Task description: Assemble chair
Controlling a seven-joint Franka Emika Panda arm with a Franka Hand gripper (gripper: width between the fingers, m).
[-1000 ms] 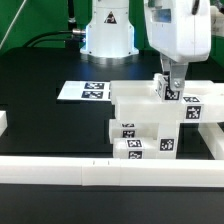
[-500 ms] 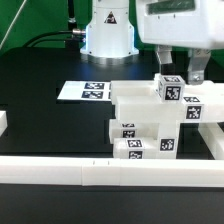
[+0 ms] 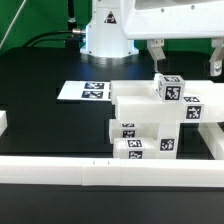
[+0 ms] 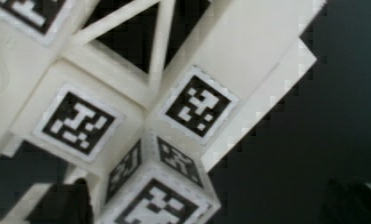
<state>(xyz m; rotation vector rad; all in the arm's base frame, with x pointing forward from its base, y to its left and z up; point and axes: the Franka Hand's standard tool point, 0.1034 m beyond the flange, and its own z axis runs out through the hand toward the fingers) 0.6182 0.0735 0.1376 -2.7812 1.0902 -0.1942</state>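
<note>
Directly below the parted claw (image 3: 186, 56), chair (image 3: 160, 118), untouched

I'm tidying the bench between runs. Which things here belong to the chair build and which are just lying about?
Belongs to the build:
- chunky white plastic tagged chair body
- small white tagged cube on top

Just lying about:
- flat white marker board
- long low white border rail

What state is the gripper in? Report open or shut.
Open: the gripper fingers hang spread apart above the chair, holding nothing.
</note>
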